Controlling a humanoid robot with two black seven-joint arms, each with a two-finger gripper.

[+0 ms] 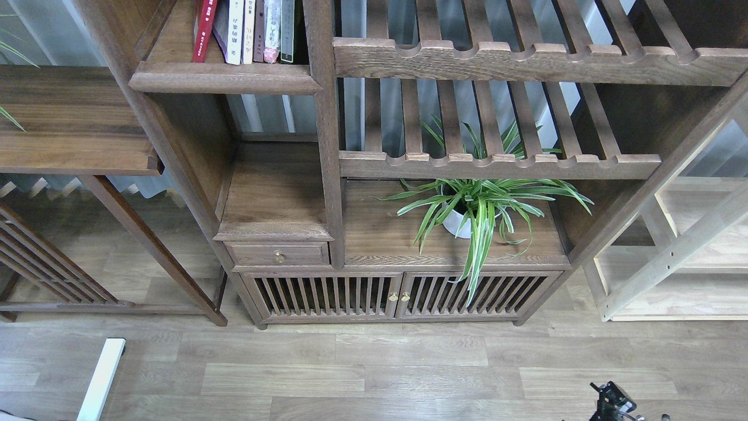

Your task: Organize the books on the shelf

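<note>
A small dark gripper (610,402) shows at the near right edge over the floor (374,362), largely cut off, so whether it is wide or narrow cannot be told, nor which arm it belongs to. Left of centre, the books (248,29) stand upright on the shelf (225,78), tops cut by the frame edge; a red spine (204,29) is leftmost, and the titles are unreadable. A potted plant (479,204) sits right of centre, partly hidden behind a slatted rack (497,165).
</note>
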